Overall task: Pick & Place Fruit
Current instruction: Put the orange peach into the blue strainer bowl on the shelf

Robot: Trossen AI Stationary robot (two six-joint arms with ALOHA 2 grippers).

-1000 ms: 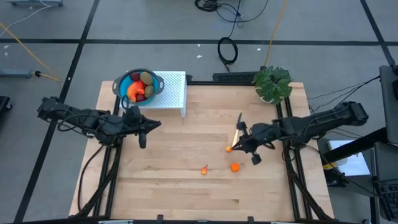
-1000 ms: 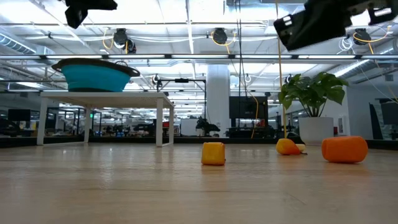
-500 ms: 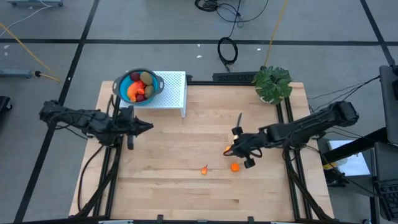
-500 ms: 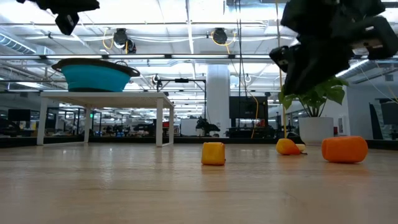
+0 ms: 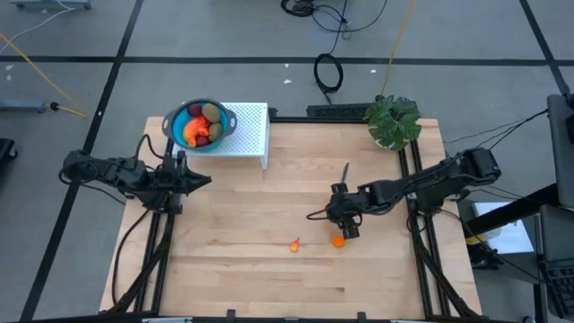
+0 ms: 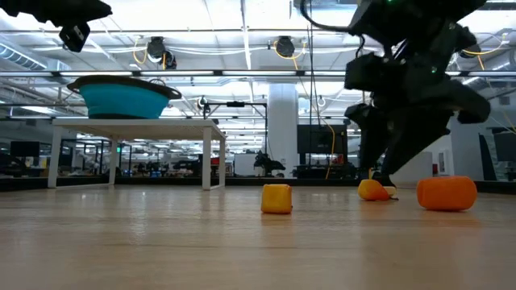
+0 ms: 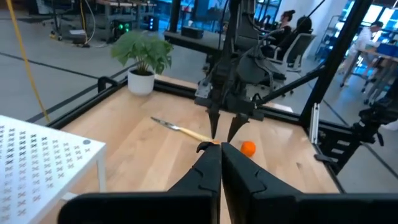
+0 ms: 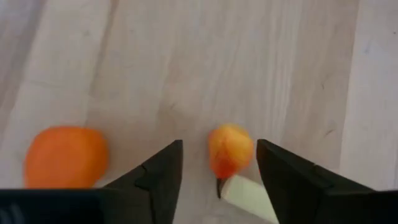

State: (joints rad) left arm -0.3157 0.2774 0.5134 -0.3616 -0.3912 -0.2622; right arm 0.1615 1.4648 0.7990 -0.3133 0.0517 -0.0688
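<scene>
I had the right gripper spread and empty, the small orange piece dead ahead at twelve o'clock between its fingers.

- The worktop is pale wood with plank lines.
- The bowl, at about 11 o'clock on it, is teal with a dark rim; the fruit inside is orange-red, dark red and brown-green.
- The stand beneath is white with a fine cross pattern.
- Three loose pieces are orange.
- The plant at 1 o'clock is green.
- Both arms' fingers are black.
</scene>
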